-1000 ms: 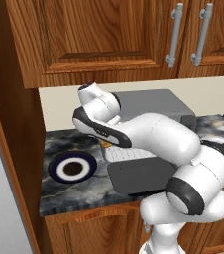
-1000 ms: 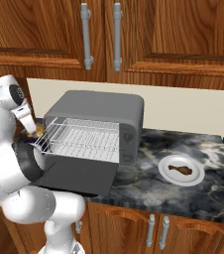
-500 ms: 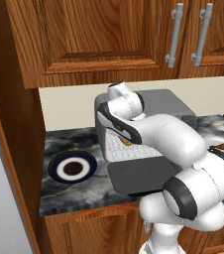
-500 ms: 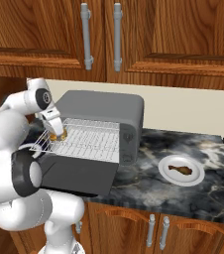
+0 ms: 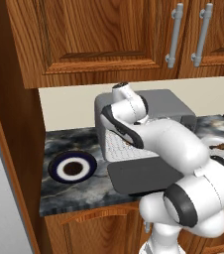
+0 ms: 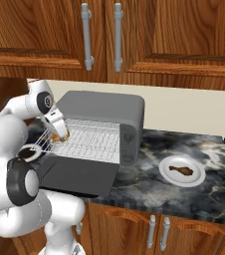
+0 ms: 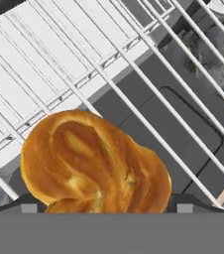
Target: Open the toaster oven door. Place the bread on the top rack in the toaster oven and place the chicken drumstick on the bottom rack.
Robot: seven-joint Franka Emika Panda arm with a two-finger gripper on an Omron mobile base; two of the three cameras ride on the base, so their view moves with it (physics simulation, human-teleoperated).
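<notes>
Hand view: the bread point(image 7: 94, 163) lies directly ahead of the hand, between the two finger tips, of which only the dark stubs are seen at the lower edge. The bread is flanked closely on both sides, so it is judged to be gripped between widely spread fingers; actual contact cannot be confirmed. Its long axis runs across the view, from one finger to the other.

Beneath and beyond the bread the wires of a rack point(image 7: 148, 64) are seen. Through them the dark toaster oven door point(image 7: 173, 124) is visible, folded down flat.

Right base view: the hand point(image 6: 59, 133) is noted at the front left corner of the pulled-out rack point(image 6: 92, 142), with the bread point(image 6: 60, 135) at its tip, just over the wires. Whether the bread rests on the wires cannot be told. Which rack this is cannot be settled from these views.

Farther along the worktop point(image 6: 149, 164), toward its right end, the chicken drumstick point(image 6: 182, 170) lies on a white plate point(image 6: 181, 172), well apart from the toaster oven point(image 6: 104, 107).

Judgement: bread placement is in progress and the drumstick step is not begun. The next move depends on the bread being carried inward along the rack, away from its front edge.
</notes>
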